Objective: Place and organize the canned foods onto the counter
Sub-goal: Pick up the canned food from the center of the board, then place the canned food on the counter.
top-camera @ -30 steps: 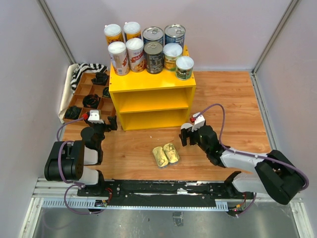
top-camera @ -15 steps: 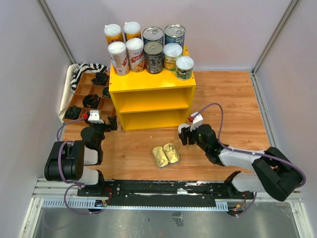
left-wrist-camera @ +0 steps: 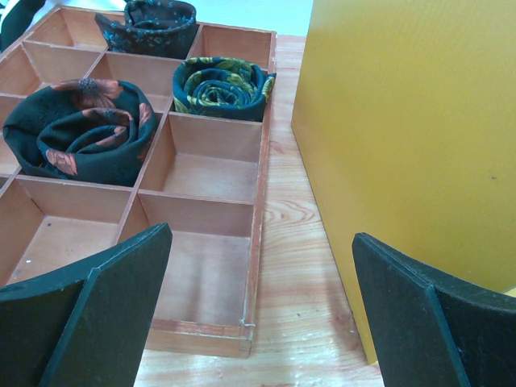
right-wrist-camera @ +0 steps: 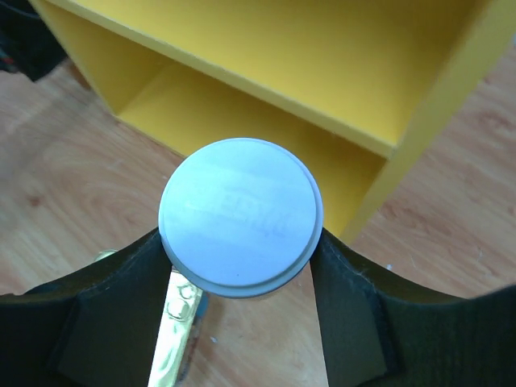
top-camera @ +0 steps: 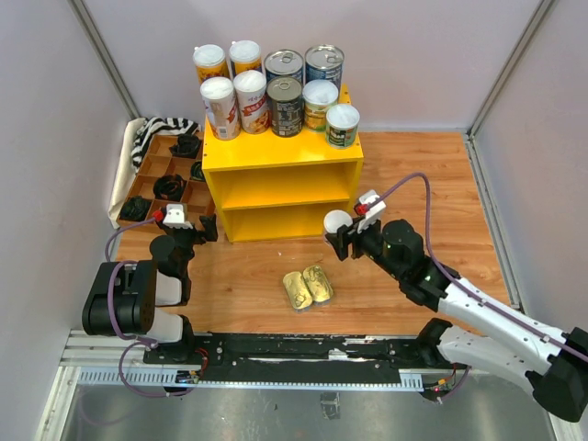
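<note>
Within right end effector [right-wrist-camera: 238, 242]: white-lidded can [right-wrist-camera: 238, 211]

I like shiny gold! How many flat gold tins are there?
2. The left gold tin and the right gold tin lie side by side on the table before the counter. More might hide behind it.

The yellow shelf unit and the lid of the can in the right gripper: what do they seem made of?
The yellow shelf unit: probably painted wood, smooth even yellow, flat square panels. The can lid: likely plastic, matte white, faint print showing through.
</note>
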`<control>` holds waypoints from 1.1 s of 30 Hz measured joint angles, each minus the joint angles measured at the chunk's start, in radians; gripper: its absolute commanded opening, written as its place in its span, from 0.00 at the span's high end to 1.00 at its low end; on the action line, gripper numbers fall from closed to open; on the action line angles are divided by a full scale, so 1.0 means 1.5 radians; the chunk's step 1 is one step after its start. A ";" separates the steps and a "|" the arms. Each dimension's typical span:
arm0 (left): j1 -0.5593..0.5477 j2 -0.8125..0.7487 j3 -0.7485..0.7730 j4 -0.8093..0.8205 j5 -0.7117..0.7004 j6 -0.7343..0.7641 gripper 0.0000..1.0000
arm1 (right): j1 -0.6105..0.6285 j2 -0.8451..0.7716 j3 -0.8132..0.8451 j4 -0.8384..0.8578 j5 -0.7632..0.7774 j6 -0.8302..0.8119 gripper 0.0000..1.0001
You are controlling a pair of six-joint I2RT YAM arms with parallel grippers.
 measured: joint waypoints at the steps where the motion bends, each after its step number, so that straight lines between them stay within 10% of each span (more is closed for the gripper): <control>1: 0.000 0.000 0.000 0.000 0.000 0.000 0.00 | 0.014 -0.001 0.022 -0.021 0.003 -0.004 0.78; 22: 0.000 0.000 0.000 0.000 0.000 0.000 0.00 | 0.144 0.355 0.811 -0.405 0.025 -0.105 0.79; 33: 0.000 0.000 0.000 0.000 0.000 0.000 0.00 | 0.088 0.474 0.974 -0.505 0.035 -0.111 0.83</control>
